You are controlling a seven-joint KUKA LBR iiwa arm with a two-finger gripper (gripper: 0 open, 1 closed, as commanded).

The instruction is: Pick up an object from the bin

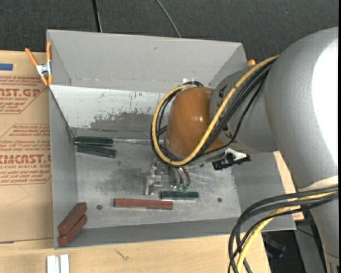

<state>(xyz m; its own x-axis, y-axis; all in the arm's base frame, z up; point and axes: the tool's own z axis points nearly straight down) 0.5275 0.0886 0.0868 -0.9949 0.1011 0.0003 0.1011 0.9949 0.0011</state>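
Near-left corner of the bin (61,164): two red-brown blocks (71,224); beyond them, a long red-brown stick (143,203), then a short dark green bar (179,195) mid-floor. The tool (166,182) stands low just behind that bar, its opening impossible to tell, contact unclear. Far left: dark green sticks (95,147) beside the back wall.

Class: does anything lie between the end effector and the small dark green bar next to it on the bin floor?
Nothing visible does. The end effector sits right at the dark green bar; the reddish-brown stick lies off to one side.
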